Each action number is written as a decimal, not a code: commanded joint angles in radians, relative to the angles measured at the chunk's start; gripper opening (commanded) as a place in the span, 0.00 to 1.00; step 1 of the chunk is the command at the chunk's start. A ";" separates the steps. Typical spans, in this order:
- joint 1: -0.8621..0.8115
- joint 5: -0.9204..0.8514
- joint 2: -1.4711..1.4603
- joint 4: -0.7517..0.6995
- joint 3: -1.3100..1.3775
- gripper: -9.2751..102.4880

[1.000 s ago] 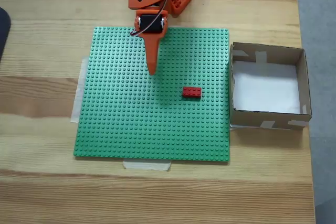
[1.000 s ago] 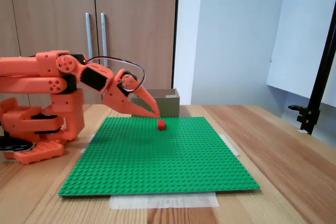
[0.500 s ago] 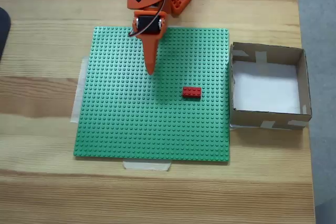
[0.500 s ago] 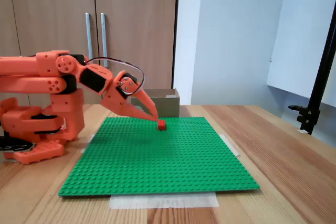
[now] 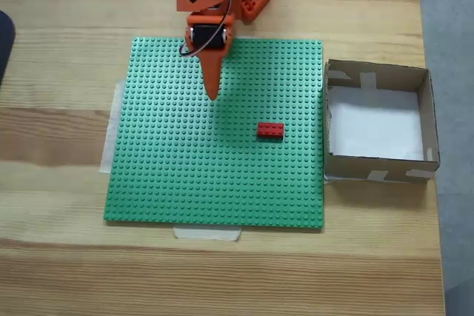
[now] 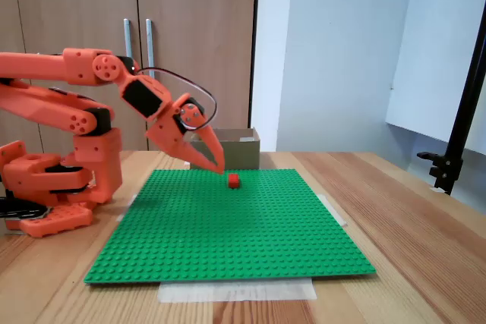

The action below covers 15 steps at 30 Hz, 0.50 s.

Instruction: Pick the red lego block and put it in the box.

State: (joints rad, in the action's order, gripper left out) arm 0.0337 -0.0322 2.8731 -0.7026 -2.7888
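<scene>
Centrally, the green baseplate (image 5: 215,175) is serving as the landmark, lying flat on the wooden table (image 5: 59,35) with pale tape strips showing at its edges. In a fixed view from above, the red lego block (image 5: 271,130) is sitting studs-up on the baseplate, right of the plate's centre and nearer the plate's right edge than its left; in a fixed view from the side, the same block (image 6: 234,180) is resting toward the baseplate's far edge. The box (image 5: 428,112) is standing just beside the baseplate's right edge in the view from above, its white floor bare; from the side, it (image 6: 235,151) is showing behind the baseplate's far edge. The orange arm's base (image 6: 53,195) is sitting off the baseplate's left side in the side view. The gripper (image 5: 212,94) is hanging over the baseplate's upper-middle area, pointed downward, apart from the block and holding nothing; its fingers are lying close together, with no clear gap (image 6: 219,167).
</scene>
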 commanded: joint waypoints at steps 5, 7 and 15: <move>0.028 0.061 -0.176 -0.080 0.285 0.08; 0.031 0.080 -0.224 -0.110 0.348 0.08; 0.084 0.129 -0.391 -0.233 0.568 0.08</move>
State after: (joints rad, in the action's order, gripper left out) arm 0.1074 0.0828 2.5157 -0.9158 -2.3148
